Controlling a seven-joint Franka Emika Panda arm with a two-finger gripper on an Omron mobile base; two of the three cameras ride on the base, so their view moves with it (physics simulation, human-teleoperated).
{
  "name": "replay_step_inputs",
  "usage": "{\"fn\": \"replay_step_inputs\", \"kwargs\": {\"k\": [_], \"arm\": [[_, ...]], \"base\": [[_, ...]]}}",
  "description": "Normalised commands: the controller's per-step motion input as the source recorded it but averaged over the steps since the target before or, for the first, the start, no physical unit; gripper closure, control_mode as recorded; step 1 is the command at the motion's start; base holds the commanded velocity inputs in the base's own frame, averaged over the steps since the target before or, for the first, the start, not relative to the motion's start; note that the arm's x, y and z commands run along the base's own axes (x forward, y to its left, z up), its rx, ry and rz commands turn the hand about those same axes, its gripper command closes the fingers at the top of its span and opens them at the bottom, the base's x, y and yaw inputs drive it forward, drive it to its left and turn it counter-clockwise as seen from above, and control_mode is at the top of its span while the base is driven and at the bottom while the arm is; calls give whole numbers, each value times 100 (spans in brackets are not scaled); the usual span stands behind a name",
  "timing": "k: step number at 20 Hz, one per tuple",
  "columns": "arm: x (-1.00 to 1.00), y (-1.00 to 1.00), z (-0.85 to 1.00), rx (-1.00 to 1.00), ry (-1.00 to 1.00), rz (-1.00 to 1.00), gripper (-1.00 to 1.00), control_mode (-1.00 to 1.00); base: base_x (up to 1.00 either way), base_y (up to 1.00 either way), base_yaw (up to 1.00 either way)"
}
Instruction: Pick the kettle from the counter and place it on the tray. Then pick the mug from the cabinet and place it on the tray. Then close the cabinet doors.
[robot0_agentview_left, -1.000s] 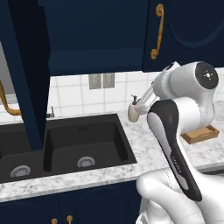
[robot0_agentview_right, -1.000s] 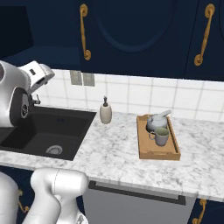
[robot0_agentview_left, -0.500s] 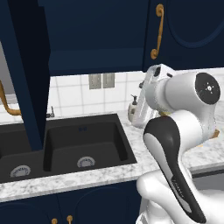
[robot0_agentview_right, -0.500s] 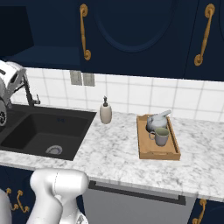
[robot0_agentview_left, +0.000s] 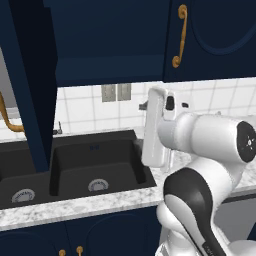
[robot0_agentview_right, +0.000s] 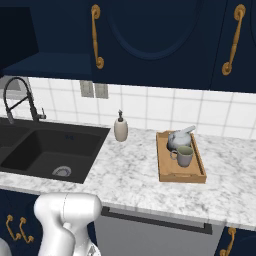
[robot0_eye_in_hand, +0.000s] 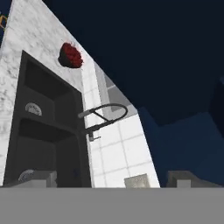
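Note:
The brown wooden tray (robot0_agentview_right: 165, 175) lies on the marble counter (robot0_agentview_right: 130, 175) to the right of the sink. On it stand the pale grey kettle (robot0_agentview_right: 176, 138) and, just in front of it, the olive mug (robot0_agentview_right: 184, 156). My gripper (robot0_eye_in_hand: 113, 178) is open, its two tips wide apart with nothing between them. It looks over the sink toward the navy cabinet (robot0_eye_in_hand: 175, 65). My arm (robot0_agentview_left: 210, 145) holds the hand up in front of the sink, left of the tray. One cabinet door (robot0_agentview_left: 27, 100) stands swung open. The door (robot0_agentview_right: 145, 35) beside the opening looks shut.
A black double sink (robot0_agentview_right: 45, 150) with a dark arched faucet (robot0_agentview_right: 20, 97) fills the left of the counter. A beige soap pump bottle (robot0_agentview_right: 120, 130) stands between sink and tray. A red object (robot0_eye_in_hand: 70, 54) sits on the counter beyond the sink. The navy shelf (robot0_agentview_right: 50, 67) shows inside the cabinet.
My arm has swung left, away from the tray and over toward the sink, leaving the right base view. The gripper stays open. Kettle and mug have not moved.

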Motion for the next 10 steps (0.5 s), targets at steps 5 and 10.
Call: {"fn": "replay_step_inputs", "kwargs": {"k": [5, 10], "arm": [[-56, 57, 18, -1, 0, 28, -100, -100], [-62, 72, 7, -1, -9, 21, -100, -100]], "base": [[0, 0, 0], [0, 0, 0]]}}
